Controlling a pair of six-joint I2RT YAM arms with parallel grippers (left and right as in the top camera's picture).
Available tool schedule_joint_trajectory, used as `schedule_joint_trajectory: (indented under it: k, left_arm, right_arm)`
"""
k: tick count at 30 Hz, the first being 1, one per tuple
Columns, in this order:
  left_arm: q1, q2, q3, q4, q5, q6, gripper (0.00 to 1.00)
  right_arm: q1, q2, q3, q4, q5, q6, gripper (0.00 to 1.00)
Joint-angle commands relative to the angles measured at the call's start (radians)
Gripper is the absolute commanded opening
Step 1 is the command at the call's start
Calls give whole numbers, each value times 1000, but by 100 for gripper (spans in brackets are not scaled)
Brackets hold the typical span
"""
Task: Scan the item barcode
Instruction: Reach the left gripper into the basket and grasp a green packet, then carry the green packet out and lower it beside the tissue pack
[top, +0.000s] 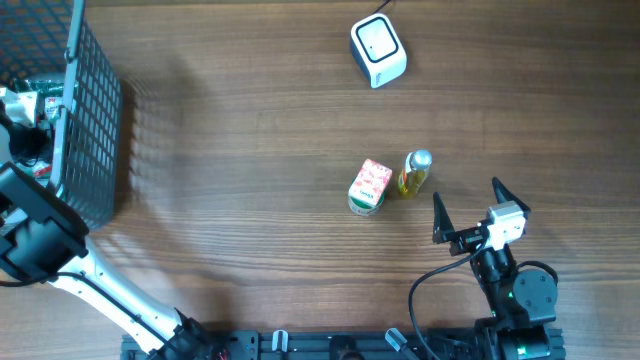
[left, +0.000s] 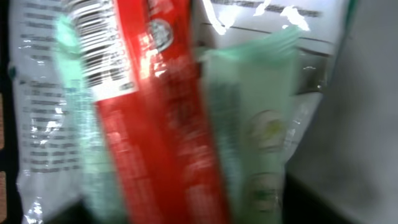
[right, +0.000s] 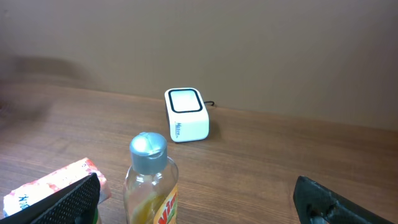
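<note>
The wooden desk (top: 250, 130) carries a dark wire basket (top: 95, 110) at its far left corner, and the left arm (top: 40, 235) reaches up from the near edge into it. The left fingers are hidden among the basket's contents, still well apart and closing, and I cannot tell whether they grip anything. The left wrist view is blurred and filled by the packets in the basket: a red packet (left: 155, 124) with a barcode (left: 102, 43) at its upper end, a pale green packet (left: 255, 124) just beside it, and a white printed packet (left: 37, 124) behind. The right fingers (top: 440, 218) are spread wide near the desk's near right side, holding and touching nothing. A white scanner (top: 378, 50) sits well apart at the far side. Near the middle stand a pink carton (top: 370, 186) and, just beside it, a small bottle (top: 415, 173) of yellow liquid with a silver cap.
</note>
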Motion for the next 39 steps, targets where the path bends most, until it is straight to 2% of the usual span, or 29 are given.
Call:
schedule_joint_trajectory:
  k: [1, 2, 4, 9, 14, 17, 23, 28, 31, 34, 39]
  left_arm:
    - [17, 63, -15, -2, -23, 19, 24]
    - [17, 63, -15, -2, -22, 17, 14]
    - [17, 63, -15, -2, -18, 8, 4]
    - [9, 47, -12, 0, -2, -98, 4]
    - [-37, -89, -11, 48, 34, -231, 4]
    - [-77, -212, -11, 52, 20, -247, 4]
    - [-148, -518, -11, 59, -34, -367, 4]
    - [-211, -745, -12, 58, -18, -527, 4]
    - [-278, -855, -12, 35, 23, -616, 4]
    - [-380, -918, -12, -15, 23, -645, 4]
    - [-568, -924, -12, -160, 22, -717, 4]
  right_arm:
    - [-3, -2, -1, 3, -1, -5, 100]
    - [-3, -2, -1, 3, -1, -5, 100]
    - [-3, -2, -1, 3, -1, -5, 100]
    - [-3, -2, -1, 3, -1, -5, 100]
    - [-3, -2, -1, 3, -2, -4, 100]
    - [-3, -2, -1, 3, -1, -5, 100]
    - [-3, -2, -1, 3, -1, -5, 100]
    - [-3, -2, -1, 3, -1, -4, 100]
    - [-3, -2, -1, 3, -1, -5, 100]
    - [-3, -2, -1, 3, -1, -5, 100]
    - [-3, -2, -1, 3, -1, -5, 100]
